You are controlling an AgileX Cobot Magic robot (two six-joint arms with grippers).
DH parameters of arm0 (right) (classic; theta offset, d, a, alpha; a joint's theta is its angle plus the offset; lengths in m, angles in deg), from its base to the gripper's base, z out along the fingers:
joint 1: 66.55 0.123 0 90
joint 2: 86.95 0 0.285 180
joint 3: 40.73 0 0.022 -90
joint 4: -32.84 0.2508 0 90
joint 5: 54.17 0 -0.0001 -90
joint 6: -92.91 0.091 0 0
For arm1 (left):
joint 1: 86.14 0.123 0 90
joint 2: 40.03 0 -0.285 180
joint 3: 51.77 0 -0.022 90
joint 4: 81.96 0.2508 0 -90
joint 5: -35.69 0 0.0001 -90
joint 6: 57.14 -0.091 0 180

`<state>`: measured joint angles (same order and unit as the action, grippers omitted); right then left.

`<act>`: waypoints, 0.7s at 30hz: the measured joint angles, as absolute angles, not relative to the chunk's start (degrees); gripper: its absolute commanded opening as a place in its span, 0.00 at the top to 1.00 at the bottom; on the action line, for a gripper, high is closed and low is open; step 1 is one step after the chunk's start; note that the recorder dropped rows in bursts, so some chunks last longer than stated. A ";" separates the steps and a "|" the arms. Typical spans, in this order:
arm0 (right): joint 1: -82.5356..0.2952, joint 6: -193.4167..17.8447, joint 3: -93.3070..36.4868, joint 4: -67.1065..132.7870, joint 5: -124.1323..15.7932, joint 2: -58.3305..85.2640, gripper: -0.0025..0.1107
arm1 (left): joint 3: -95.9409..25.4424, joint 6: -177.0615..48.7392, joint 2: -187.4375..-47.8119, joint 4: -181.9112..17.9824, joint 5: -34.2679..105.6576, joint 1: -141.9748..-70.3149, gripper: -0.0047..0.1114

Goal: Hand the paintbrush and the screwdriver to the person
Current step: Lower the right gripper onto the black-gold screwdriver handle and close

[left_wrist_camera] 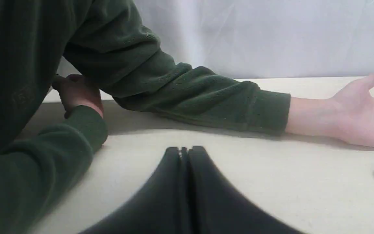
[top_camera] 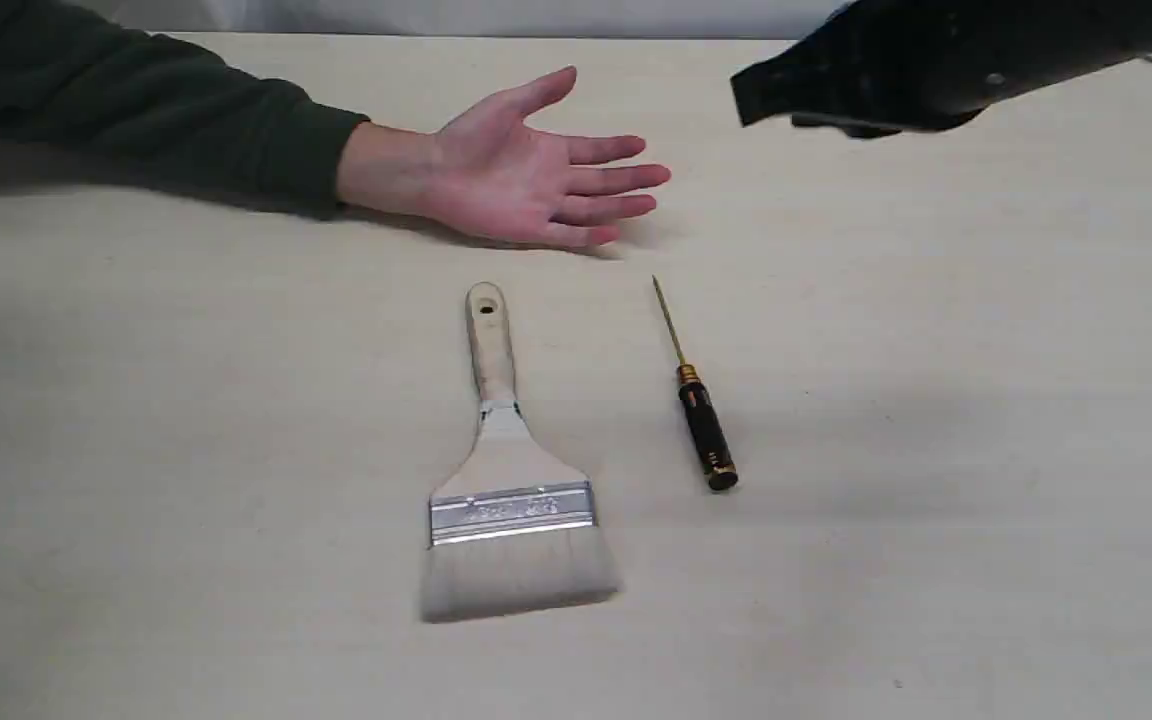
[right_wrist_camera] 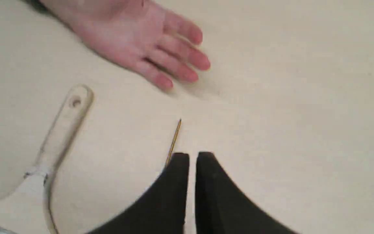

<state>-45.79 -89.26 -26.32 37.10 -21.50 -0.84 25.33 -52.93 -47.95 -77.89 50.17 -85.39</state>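
The paintbrush (top_camera: 511, 450) lies flat on the table, bristles toward the near edge and its holed handle pointing at the person's open hand (top_camera: 526, 170). Just to its right lies the screwdriver (top_camera: 701, 420), golden shaft aimed away. The hand rests palm up on the table with nothing in it. My right gripper (right_wrist_camera: 192, 156) hovers above the screwdriver's shaft (right_wrist_camera: 174, 143), slightly open and holding nothing; the exterior view shows its arm (top_camera: 936, 60) at the top right. Beside it the right wrist view catches the paintbrush (right_wrist_camera: 60, 130) and the hand (right_wrist_camera: 135, 35). My left gripper (left_wrist_camera: 184, 149) is shut near the person's sleeve (left_wrist_camera: 206, 94).
The beige table (top_camera: 936, 450) carries only the two tools and the person's arms. The person's other hand (left_wrist_camera: 76, 92) rests at the table's far left edge. A white backdrop (left_wrist_camera: 271, 35) stands behind.
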 measured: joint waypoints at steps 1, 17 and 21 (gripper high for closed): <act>-45.79 -89.26 -26.92 37.10 -20.70 -3.35 0.94 | 25.33 -52.93 -47.95 -77.89 50.17 -85.39 0.96; -45.21 -90.88 -27.76 43.73 -13.80 -17.66 0.48 | 25.33 -52.93 -47.95 -77.89 50.17 -85.39 0.96; -45.21 -90.88 -27.76 44.22 -11.33 -20.45 0.48 | 25.33 -52.93 -47.95 -77.89 50.17 -85.39 0.96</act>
